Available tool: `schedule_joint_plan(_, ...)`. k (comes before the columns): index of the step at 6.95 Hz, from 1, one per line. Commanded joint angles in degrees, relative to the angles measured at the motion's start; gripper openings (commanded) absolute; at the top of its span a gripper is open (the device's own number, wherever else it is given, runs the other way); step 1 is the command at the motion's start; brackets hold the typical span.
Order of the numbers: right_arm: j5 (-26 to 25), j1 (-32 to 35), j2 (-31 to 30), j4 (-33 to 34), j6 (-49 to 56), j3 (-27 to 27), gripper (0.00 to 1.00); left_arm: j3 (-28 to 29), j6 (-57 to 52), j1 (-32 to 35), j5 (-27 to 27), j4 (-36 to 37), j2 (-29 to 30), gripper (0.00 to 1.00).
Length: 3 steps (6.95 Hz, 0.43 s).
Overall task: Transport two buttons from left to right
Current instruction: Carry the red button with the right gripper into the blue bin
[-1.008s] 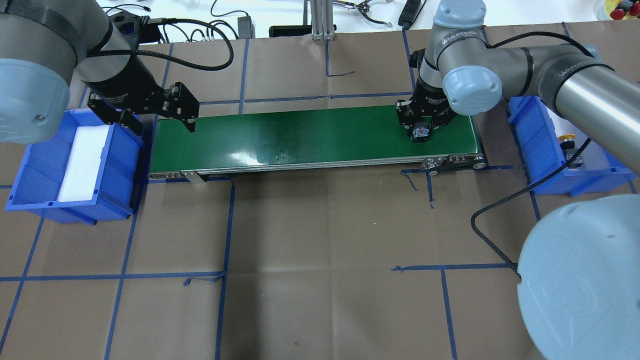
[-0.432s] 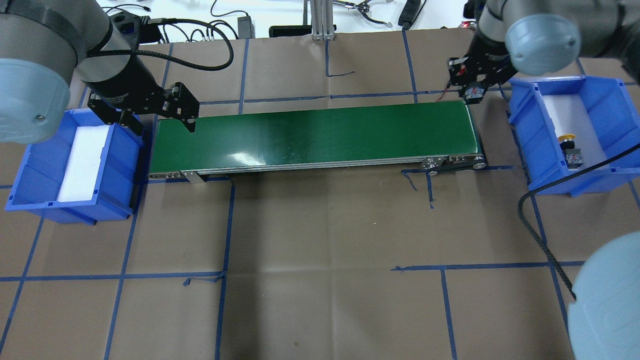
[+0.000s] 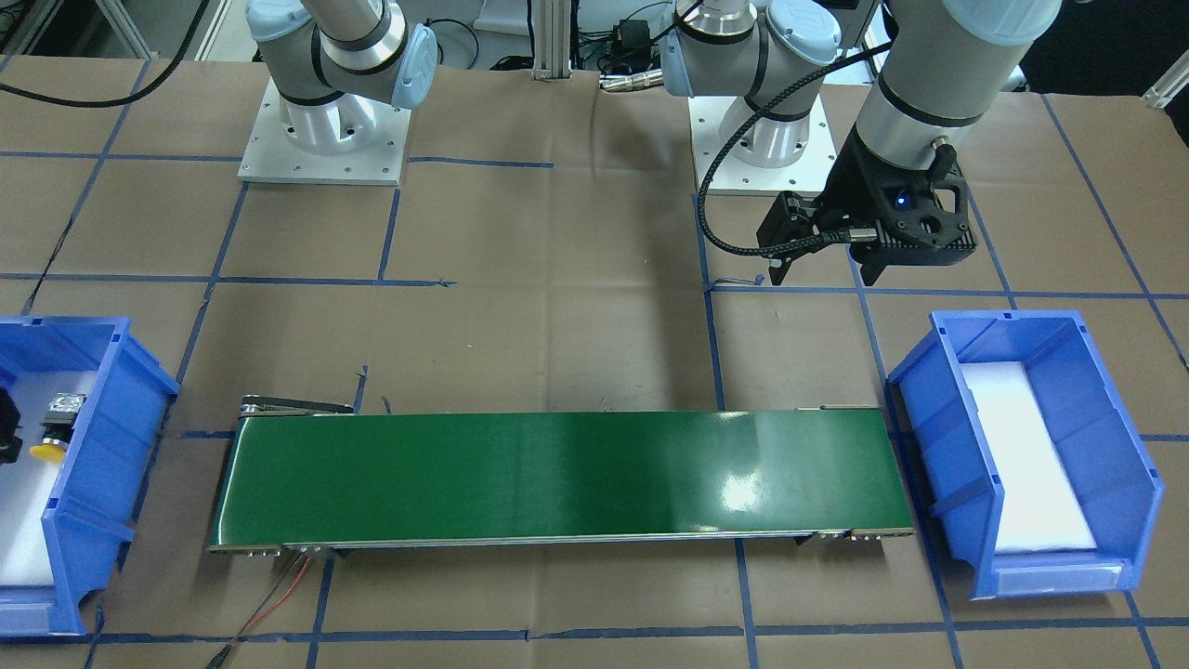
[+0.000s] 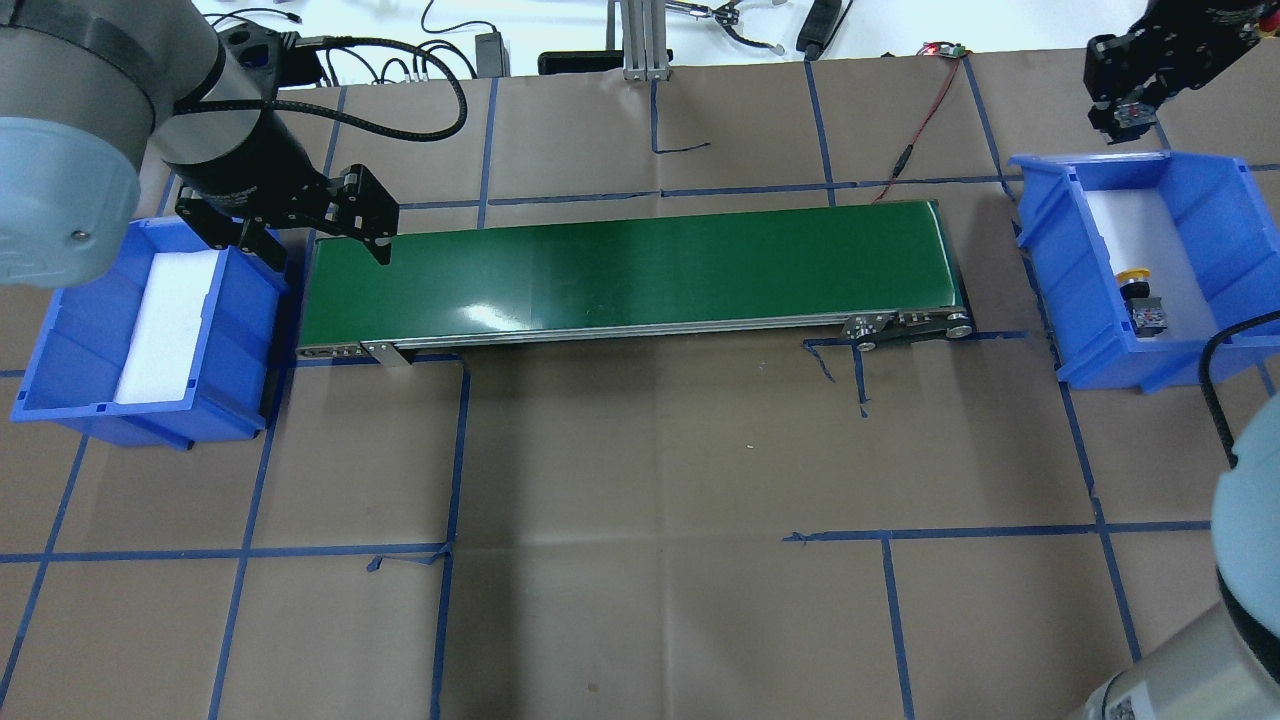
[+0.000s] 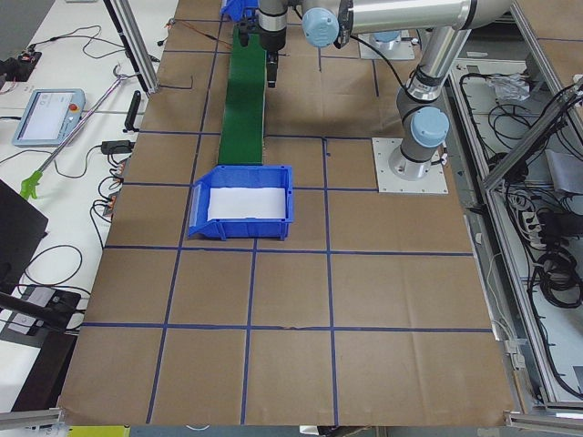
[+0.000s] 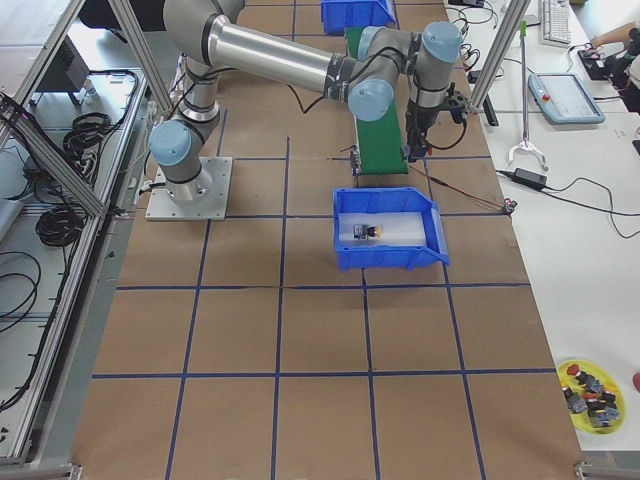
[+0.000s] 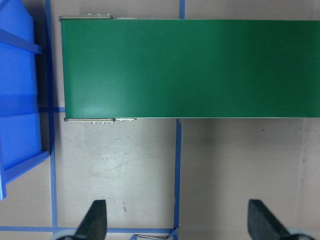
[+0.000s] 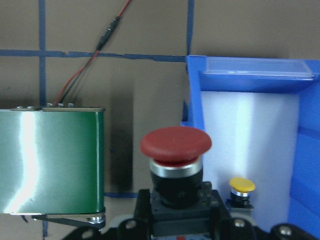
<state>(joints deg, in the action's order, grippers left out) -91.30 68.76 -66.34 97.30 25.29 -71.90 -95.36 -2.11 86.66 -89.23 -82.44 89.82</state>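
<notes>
Blue right bin [image 4: 1210, 200] holds the yellow button [image 4: 1140, 295] on white foam [image 4: 1110, 225], toward its 6 o'clock end. The left bin [image 4: 70, 340] holds a foam pad. Right gripper [image 4: 1122, 118] hangs just past the right bin's 12 o'clock rim, jaws clamped on the red button [image 8: 175, 150]. Its cap is plain in the wrist view, a mere speck overhead. Left gripper [image 7: 177, 220] is spread wide, empty, at the green belt's [image 4: 620, 270] 10 o'clock corner.
</notes>
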Motion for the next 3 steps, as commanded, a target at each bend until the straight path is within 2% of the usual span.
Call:
schedule_joint_plan(1, 0.07, -5.90, 3.83, 3.31, 5.19, 0.27, 0.03, 0.00, 0.09, 0.00, 0.03, 0.00, 0.00, 1.00)
schedule_joint_plan(2, 0.07, -6.36, 7.25, 5.42, 6.07, -0.60, 0.03, 0.00, 0.09, 0.00, 0.03, 0.00, 0.00, 1.00)
schedule_joint_plan(3, -0.19, -6.36, 9.45, 12.05, 7.30, -2.61, 0.04, 0.00, 0.09, 0.00, 0.03, 0.00, 0.00, 1.00)
